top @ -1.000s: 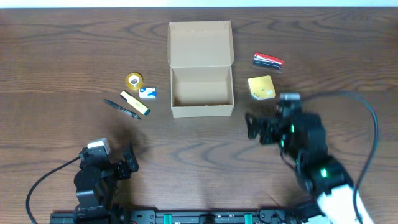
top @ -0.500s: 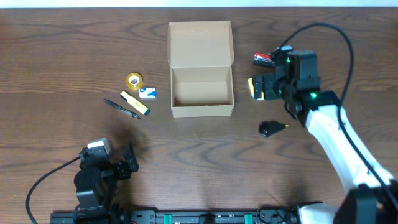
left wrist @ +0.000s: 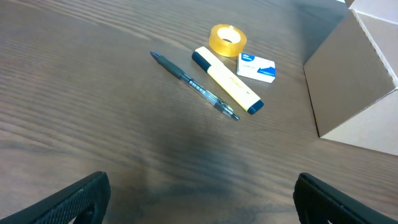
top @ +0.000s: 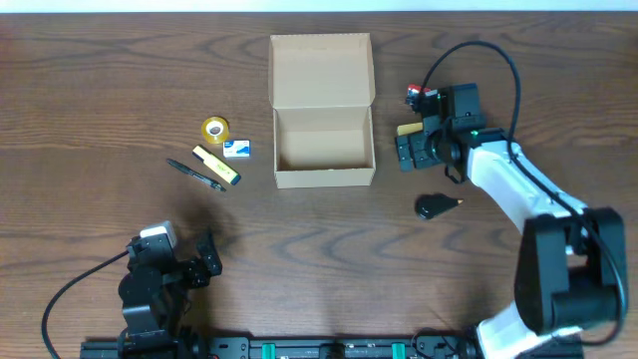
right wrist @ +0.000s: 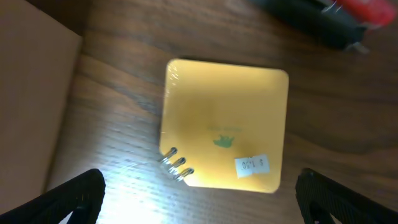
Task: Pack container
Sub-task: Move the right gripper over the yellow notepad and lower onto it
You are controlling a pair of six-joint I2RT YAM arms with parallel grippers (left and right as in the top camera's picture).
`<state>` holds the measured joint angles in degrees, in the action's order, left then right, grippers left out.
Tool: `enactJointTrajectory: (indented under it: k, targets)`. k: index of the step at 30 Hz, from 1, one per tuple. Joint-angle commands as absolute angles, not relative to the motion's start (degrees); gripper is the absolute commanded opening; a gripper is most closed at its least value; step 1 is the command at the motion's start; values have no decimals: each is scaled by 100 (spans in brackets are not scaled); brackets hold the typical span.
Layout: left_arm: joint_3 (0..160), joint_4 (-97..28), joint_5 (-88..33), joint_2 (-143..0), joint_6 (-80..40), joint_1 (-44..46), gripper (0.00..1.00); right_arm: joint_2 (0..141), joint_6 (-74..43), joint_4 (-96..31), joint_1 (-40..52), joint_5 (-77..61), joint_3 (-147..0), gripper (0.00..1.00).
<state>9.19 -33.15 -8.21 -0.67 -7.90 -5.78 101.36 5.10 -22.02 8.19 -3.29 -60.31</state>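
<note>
Dark brown wood-grain tabletop [top: 518, 40], matte and streaked, fills your overhead view.
- Your container [top: 324, 178], a plain tan rectangular cardboard box, sits at the far centre with its hinged flap lid folded back flat.
- Left of it you have a glossy yellow tape roll [top: 214, 129], a small white-and-blue rectangular packet [top: 236, 149], a yellow highlighter with dark ends [top: 216, 165] and a slim dark pen [top: 195, 175].
- Right of it, your right gripper [top: 411, 150] hangs over a square yellow pad [top: 407, 129], which is mostly covered. A red-and-black oblong tool [top: 417, 95] lies just beyond, and a small black pointed object [top: 436, 206] lies nearer you.
- Your left gripper [top: 204, 261] sits at the near left, well apart from everything.

Left wrist view:
- Your left gripper [left wrist: 202, 183] has its jaws spread wide, with only bare wood between them.
- Ahead lie the pen [left wrist: 194, 85] and highlighter [left wrist: 227, 81] side by side on a diagonal, then the tape roll [left wrist: 227, 40] and packet [left wrist: 256, 67].
- The container's smooth outer wall [left wrist: 354, 81] stands at the right.

Right wrist view:
- Your right gripper [right wrist: 200, 180] is released, its jaws wide to either side of the pad [right wrist: 224, 118] and grasping nothing.
- The pad is film-wrapped, with a green mark, a white price sticker and three small wire loops at its edge.
- The container [right wrist: 31, 93] is at the left edge and the red-and-black tool [right wrist: 323, 18] is at the top.
</note>
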Motion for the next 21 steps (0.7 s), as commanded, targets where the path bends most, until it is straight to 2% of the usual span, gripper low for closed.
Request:
enactJointTrajectory:
  k: [1,8,21]
  targets:
    - [880,-3317,-843,-27,-790,-554,95,10331,521,-2130,779,-167,-6130,99]
    - [880,-3317,-843,-27,-788,-554,95,10457,-89,-1555,779,213,-6128,99]
    - [880,-3317,-843,-27,-790,-556,95,10567,-58,-1282,731,172,-6125,99]
